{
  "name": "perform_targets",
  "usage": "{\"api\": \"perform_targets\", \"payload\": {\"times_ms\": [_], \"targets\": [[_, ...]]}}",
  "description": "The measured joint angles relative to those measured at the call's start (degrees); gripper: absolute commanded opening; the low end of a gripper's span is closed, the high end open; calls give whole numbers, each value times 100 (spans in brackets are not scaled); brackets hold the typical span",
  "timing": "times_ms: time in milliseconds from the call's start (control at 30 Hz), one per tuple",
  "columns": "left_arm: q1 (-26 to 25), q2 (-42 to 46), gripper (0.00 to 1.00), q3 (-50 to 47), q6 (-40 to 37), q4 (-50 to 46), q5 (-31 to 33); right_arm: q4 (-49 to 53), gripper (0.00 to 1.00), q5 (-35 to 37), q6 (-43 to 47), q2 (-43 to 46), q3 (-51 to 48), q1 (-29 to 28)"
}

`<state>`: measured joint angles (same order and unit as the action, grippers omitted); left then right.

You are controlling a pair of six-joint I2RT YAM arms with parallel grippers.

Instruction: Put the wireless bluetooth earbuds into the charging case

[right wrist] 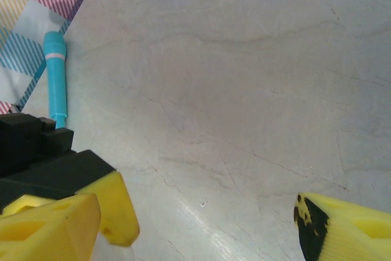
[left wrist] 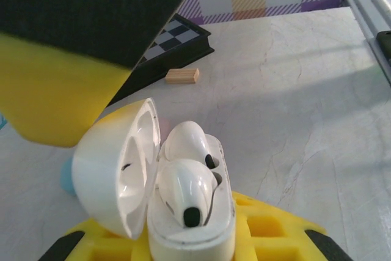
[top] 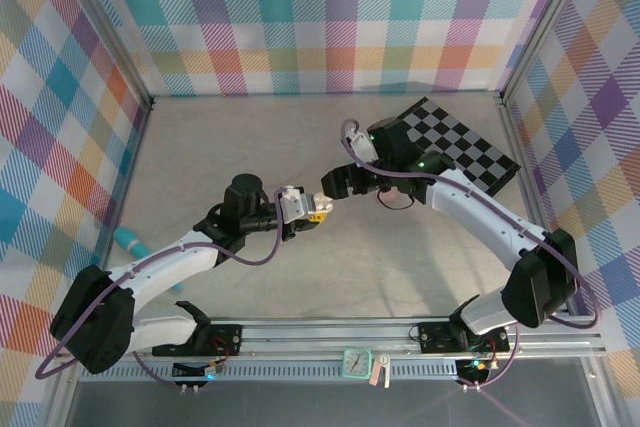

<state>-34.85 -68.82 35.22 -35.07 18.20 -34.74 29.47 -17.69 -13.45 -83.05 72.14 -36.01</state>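
A white charging case (left wrist: pixel 190 227) stands open between the yellow fingers (left wrist: pixel 269 227) of my left gripper (top: pixel 303 209), which is shut on its base. Its lid (left wrist: pixel 113 163) is swung out to the left. Two white earbuds sit in the case's wells, one in front (left wrist: pixel 183 191) and one behind (left wrist: pixel 186 139). My right gripper (top: pixel 335 187) hovers just up and right of the case, and one of its yellow and black fingers (left wrist: pixel 67 71) looms large above the lid. In the right wrist view that gripper (right wrist: pixel 214 230) is open with nothing between its fingertips.
A black and white checkerboard (top: pixel 465 152) lies at the back right, with a small wooden block (left wrist: pixel 182 76) beside it. A teal pen (top: pixel 135 244) lies by the left wall, seen also as the pen (right wrist: pixel 55 77). Plaid walls enclose the marble tabletop (top: pixel 250 137).
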Motion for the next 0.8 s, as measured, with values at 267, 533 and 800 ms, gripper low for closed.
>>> {"api": "perform_targets", "payload": {"times_ms": [267, 533, 800], "targets": [[0, 0, 5, 0, 131, 55, 146, 142, 84, -299, 507, 411, -223, 4], [0, 0, 5, 0, 413, 181, -79, 28, 90, -529, 1388, 1204, -713, 0], [0, 7, 5, 332, 409, -490, -1134, 50, 83, -905, 4323, 2011, -1220, -251]]}}
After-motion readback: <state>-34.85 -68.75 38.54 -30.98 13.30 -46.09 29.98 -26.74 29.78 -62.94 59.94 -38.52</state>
